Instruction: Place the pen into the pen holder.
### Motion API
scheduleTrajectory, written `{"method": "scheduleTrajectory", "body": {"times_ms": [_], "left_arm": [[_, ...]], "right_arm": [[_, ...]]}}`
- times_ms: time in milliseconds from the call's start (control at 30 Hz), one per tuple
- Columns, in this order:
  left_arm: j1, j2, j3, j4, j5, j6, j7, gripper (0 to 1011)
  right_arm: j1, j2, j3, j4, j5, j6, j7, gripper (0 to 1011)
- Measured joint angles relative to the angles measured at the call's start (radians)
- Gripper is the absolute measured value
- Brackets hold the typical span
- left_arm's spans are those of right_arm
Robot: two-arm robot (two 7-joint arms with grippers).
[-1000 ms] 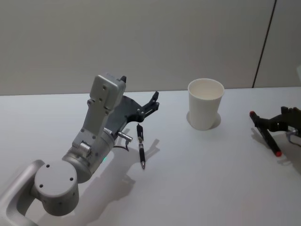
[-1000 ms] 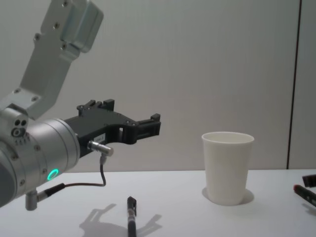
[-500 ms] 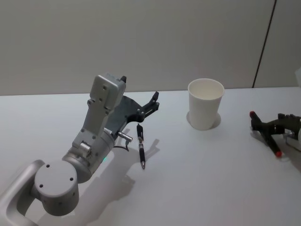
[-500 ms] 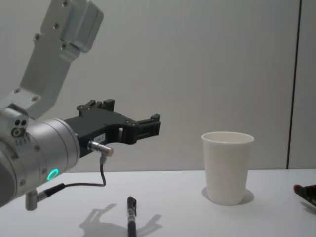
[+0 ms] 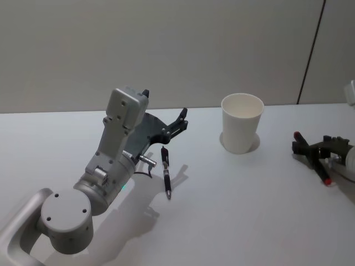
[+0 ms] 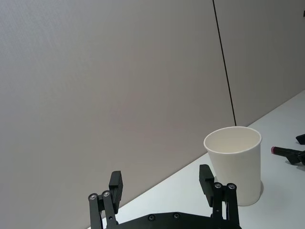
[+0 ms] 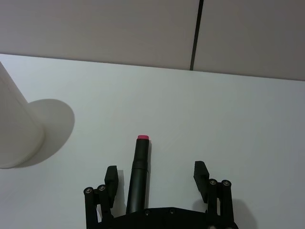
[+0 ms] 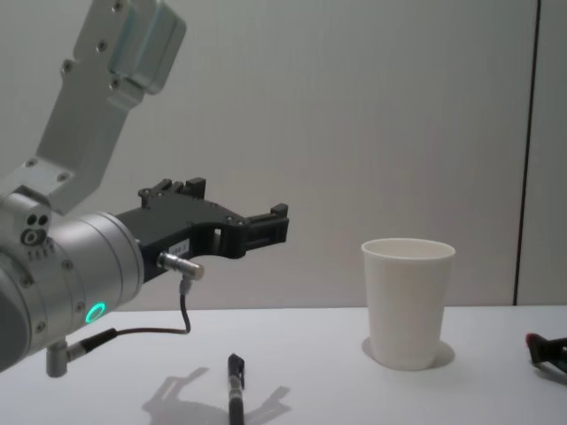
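The pen holder (image 5: 242, 123) is a white paper cup standing upright at the back middle of the table, also seen in the chest view (image 8: 407, 301). A black pen (image 5: 166, 172) lies on the table below my left gripper (image 5: 176, 124), which hangs open above it and points at the wall left of the cup (image 6: 236, 164). A second black pen with a red end (image 5: 315, 164) lies to the right of the cup. My right gripper (image 5: 307, 148) is low over this pen, open, and its fingers straddle the barrel (image 7: 138, 179), whose red end pokes out past them.
The white table (image 5: 233, 210) has bare room between the two pens and in front of the cup. A grey wall stands close behind the table's far edge.
My right gripper has moved in from the right edge, lower and farther along the red-ended pen. The left arm, black pen and cup have not moved.
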Motion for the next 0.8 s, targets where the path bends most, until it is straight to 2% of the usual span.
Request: {"method": "scheduleTrajectory", "body": {"times_ms": [300, 800], "left_arm": [[0.0, 0.0, 0.0, 0.0, 0.0, 0.0, 0.0, 1001], [0.0, 0.0, 0.0, 0.0, 0.0, 0.0, 0.0, 1001]], "right_arm": [[0.01, -0.01, -0.007, 0.033, 0.003, -0.038, 0.004, 1001], [0.017, -0.017, -0.012, 0.054, 0.006, -0.063, 0.009, 977]]}}
